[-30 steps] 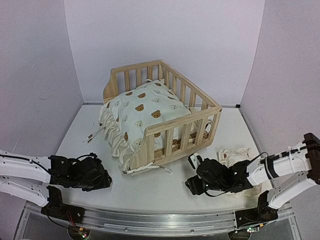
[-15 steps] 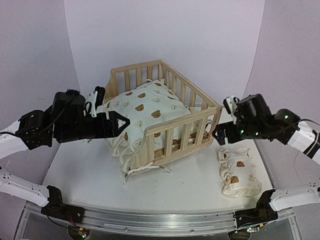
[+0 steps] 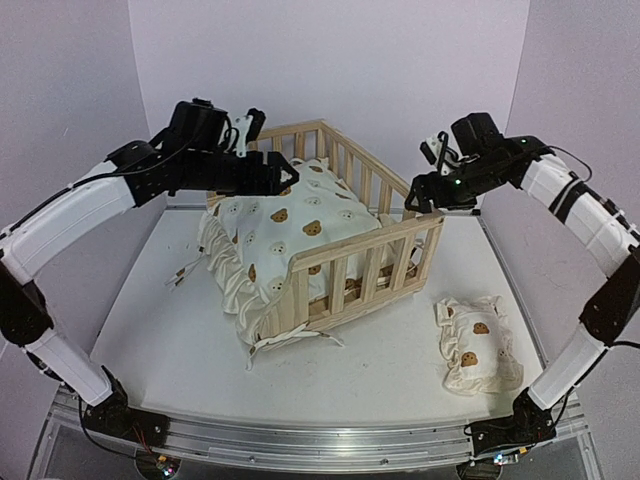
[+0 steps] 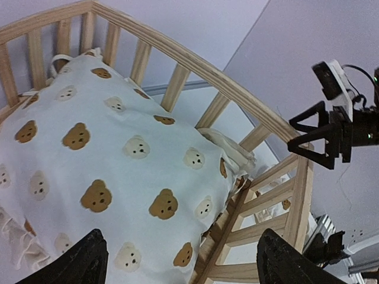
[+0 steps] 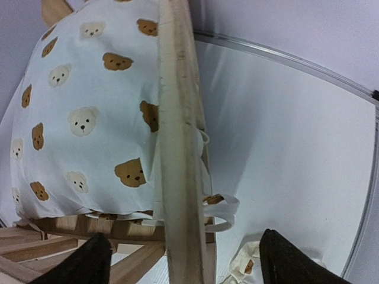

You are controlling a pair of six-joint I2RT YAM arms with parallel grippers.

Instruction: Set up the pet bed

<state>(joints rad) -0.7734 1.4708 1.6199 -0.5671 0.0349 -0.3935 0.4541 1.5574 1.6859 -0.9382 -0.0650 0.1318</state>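
Observation:
The pet bed [image 3: 365, 240], a light pine slatted frame, stands mid-table, its open side facing front left. A cream bear-print cushion [image 3: 290, 225] lies crooked in it and spills over that open side. My left gripper [image 3: 283, 177] hovers open above the cushion's back left part, near the back rail [image 4: 195, 62]. In the left wrist view the cushion [image 4: 118, 165] fills the space under the open left gripper [image 4: 186, 260]. My right gripper [image 3: 413, 197] hangs open over the right side rail [image 5: 177, 148], which runs between its spread fingers [image 5: 92, 260] without visible contact.
A small bear-print pillow [image 3: 478, 345] lies on the white table [image 3: 160, 330] at the front right. Cushion ties [image 3: 285, 340] trail under the bed's front corner, and one loop [image 5: 222, 216] hangs outside the right rail. Purple walls close in the back and sides.
Both arms have lifted from the table's front edge and swung up over the bed, the left to its back left, the right to its right rail. Both sets of jaws have spread wider.

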